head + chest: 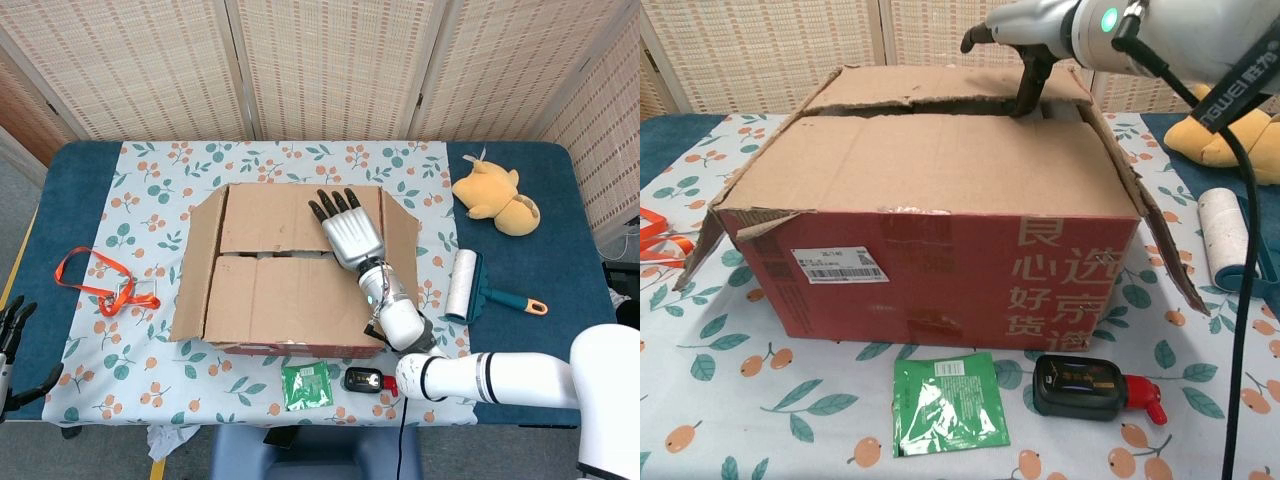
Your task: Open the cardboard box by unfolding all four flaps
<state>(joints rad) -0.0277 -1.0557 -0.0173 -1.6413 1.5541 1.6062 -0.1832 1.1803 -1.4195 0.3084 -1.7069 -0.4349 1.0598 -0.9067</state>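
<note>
The cardboard box [290, 300] stands mid-table with its left side flap [195, 265] and right side flap [400, 240] folded outward. The near flap [930, 160] lies flat over the top. The far flap [910, 85] is tilted up, leaving a dark gap along the seam. My right hand [348, 232] lies over the far flap's right part, fingers stretched on top, thumb [1025, 95] hooked under its edge. My left hand [10, 340] hangs off the table's near left corner, fingers apart, holding nothing.
An orange strap [100, 285] lies left of the box. A yellow plush toy [495, 200] and a lint roller [465, 285] are on the right. A green packet [948, 403] and a black device with a red end [1090, 388] lie in front of the box.
</note>
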